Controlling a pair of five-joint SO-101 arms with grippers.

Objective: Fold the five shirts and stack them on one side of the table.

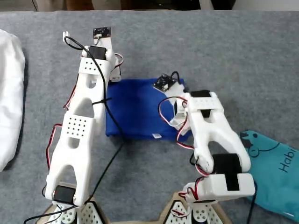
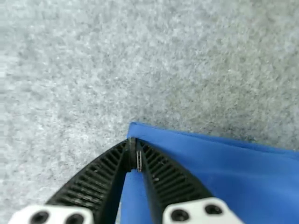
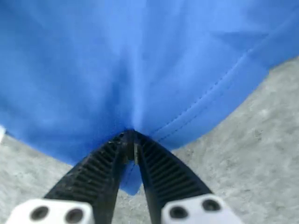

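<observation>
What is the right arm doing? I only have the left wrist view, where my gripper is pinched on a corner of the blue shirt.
Observer: The right gripper is shut on the blue shirt too, at a stitched edge.
Operator: Any other shirts nearby?
Observer: A teal shirt lies off to the right, apart from the blue one.
Operator: And to the left?
Observer: A white shirt sits at the far left edge of the high view, well clear of the blue one.
</observation>
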